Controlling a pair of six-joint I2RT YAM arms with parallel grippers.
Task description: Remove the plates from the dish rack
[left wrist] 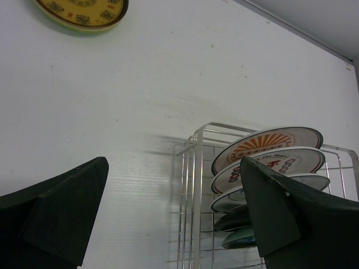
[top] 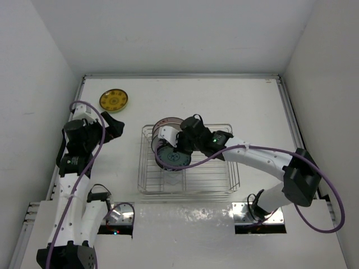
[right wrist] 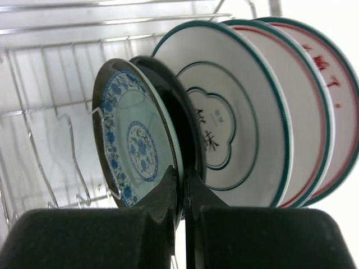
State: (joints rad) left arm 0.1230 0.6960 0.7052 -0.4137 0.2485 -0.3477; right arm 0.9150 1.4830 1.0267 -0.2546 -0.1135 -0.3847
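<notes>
Plainly, in the dish rack [top: 213,179] at mid-table 5 plates [left wrist: 269,140] stand on edge, and the right gripper [right wrist: 184,193], fingers pinching the rim of the blue-patterned plate [right wrist: 134,140], could drag out the black plate [right wrist: 182,112] crowding just behind it, while the left gripper [left wrist: 174,168] hangs spread wide.

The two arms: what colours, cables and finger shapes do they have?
The left arm and right arm have white links and black joints; a purple cable runs along each. The left gripper and right gripper have dark, wedge-shaped fingers.
</notes>
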